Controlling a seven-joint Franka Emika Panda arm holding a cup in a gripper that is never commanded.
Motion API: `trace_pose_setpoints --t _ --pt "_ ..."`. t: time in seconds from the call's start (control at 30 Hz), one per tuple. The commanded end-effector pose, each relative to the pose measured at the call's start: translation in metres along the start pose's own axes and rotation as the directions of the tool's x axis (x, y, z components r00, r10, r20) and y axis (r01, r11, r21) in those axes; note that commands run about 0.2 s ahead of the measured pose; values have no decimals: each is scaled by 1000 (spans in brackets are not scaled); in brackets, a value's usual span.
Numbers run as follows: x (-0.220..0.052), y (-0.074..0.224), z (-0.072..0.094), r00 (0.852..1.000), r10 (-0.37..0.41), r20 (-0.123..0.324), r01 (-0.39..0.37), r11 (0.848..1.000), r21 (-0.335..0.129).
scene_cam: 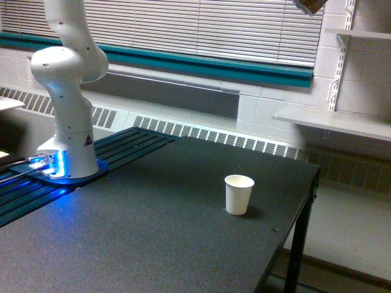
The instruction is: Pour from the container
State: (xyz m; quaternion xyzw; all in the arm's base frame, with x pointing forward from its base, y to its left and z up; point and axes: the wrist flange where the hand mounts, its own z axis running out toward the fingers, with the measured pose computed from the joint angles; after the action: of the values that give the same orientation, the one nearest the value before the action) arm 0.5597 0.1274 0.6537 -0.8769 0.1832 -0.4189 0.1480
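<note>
At the very top edge of the exterior view, towards its right, a small piece of the container (pixel 308 5) pokes into the frame, clear with something brown inside. It hangs high above the table, up and to the right of the white paper cup (pixel 239 194). That cup stands upright and open on the black table (pixel 153 226), near its right edge. My gripper is cut off above the frame, so what holds the container is hidden. Only the arm's white base and lower links (pixel 66 91) show, at the left.
The arm's base (pixel 67 165) glows blue on a slatted black platform at the left. Behind the table run a radiator grille, a teal-trimmed sill and window blinds. White wall shelves (pixel 342 122) stand at the right. The table's right edge (pixel 305 201) drops to the floor.
</note>
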Motion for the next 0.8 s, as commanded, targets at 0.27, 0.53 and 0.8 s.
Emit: trace_pose_setpoints --t 0.27,0.53,0.8 --pt "11 45 35 988 -151 -28 145 978 -147" --pt "32 84 33 992 -96 -79 79 978 -193" --pt "30 88 33 990 -93 -107 71 978 -198"
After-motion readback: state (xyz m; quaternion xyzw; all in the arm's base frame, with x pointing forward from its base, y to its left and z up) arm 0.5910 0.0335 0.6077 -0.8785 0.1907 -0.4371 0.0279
